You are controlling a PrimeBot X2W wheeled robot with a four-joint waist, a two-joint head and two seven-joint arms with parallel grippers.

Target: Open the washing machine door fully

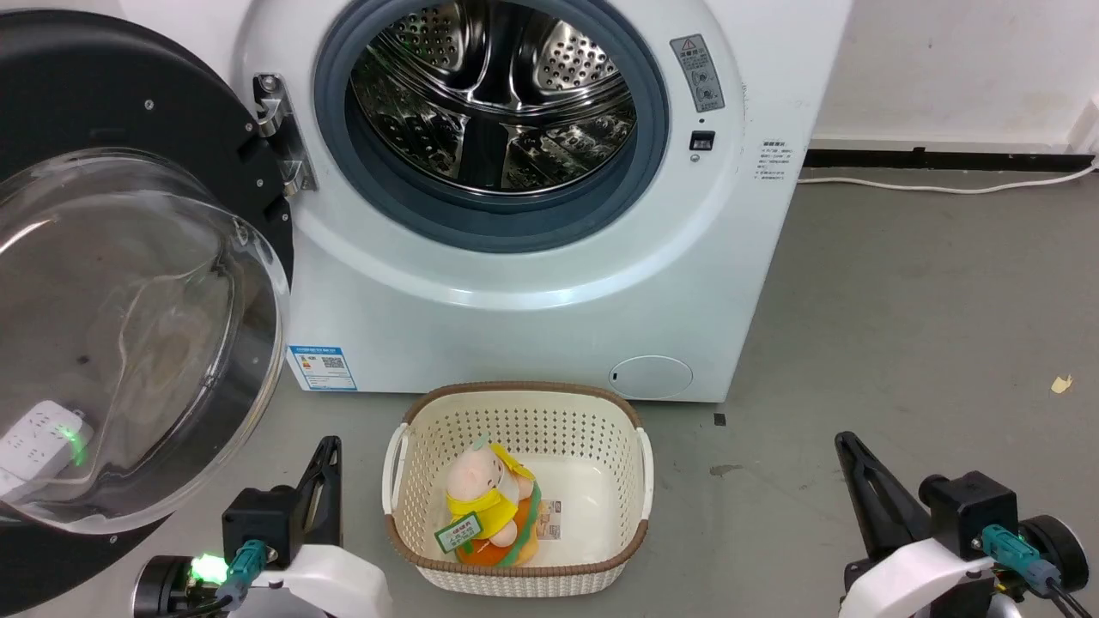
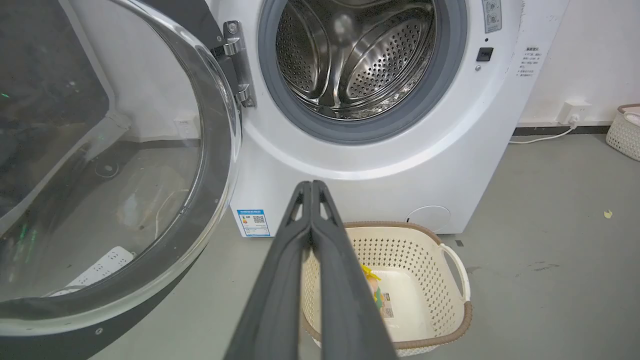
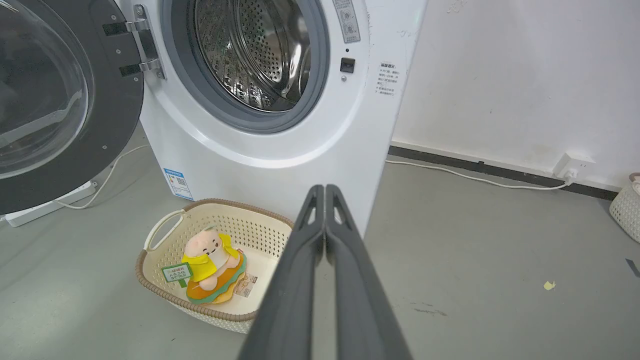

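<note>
At the left of the white washing machine [image 1: 515, 326], the washing machine door [image 1: 129, 343] stands wide open on its hinge [image 1: 279, 129], the clear glass bowl bulging toward the near side. Its black rim reaches down close to the floor, just left of the left gripper [image 1: 329, 446]. The drum [image 1: 498, 94] mouth and its grey rubber ring [image 1: 661, 129] are uncovered.

Between the two grippers, near the machine's foot, sits a cream basket [image 1: 524, 390] holding a plush toy [image 1: 485, 498]. The right gripper [image 1: 843, 439] has bare grey floor [image 1: 901, 326] on its right and far sides.

Both wrist views show each pair of fingers pressed together, holding nothing. The right wrist view adds a wall socket [image 3: 572, 165] with its cable [image 3: 450, 172] and a second basket [image 3: 625, 205] far right. A power strip [image 1: 43, 438] lies behind the door glass.
</note>
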